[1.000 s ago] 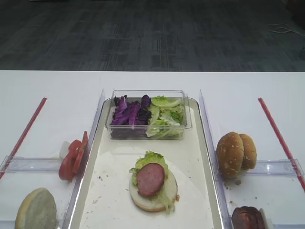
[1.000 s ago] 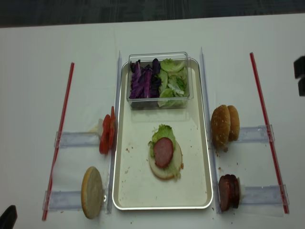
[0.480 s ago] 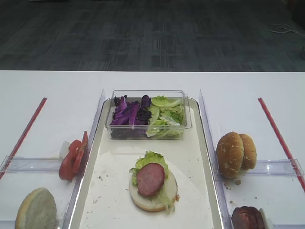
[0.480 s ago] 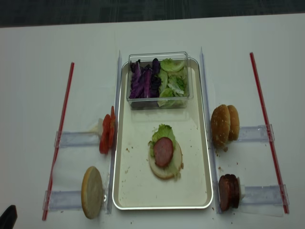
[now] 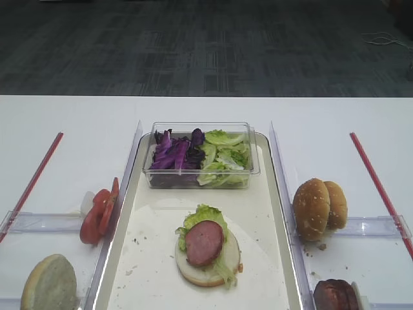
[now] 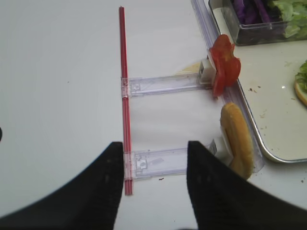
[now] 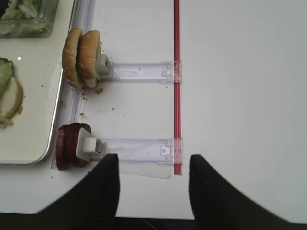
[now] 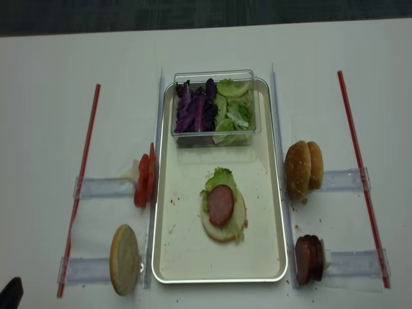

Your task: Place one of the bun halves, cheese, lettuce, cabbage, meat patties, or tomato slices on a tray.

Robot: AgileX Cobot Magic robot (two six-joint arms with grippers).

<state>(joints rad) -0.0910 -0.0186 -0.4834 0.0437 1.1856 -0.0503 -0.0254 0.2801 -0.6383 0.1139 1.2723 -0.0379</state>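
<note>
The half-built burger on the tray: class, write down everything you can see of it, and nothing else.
The half-built burger lies flat near the middle of the tray, apart from its rim. Its base is a pale cream bun half, cut face up. On that sits a ruffled light green lettuce leaf, hanging over the far edge, and on top one reddish-brown meat patty with a darker edge. No gripper touches it.

- Right gripper [image 7: 152, 184]: black fingers parted with a gap between them, nothing held.
- Left gripper [image 6: 154, 175]: black fingers likewise apart, nothing held.
</note>
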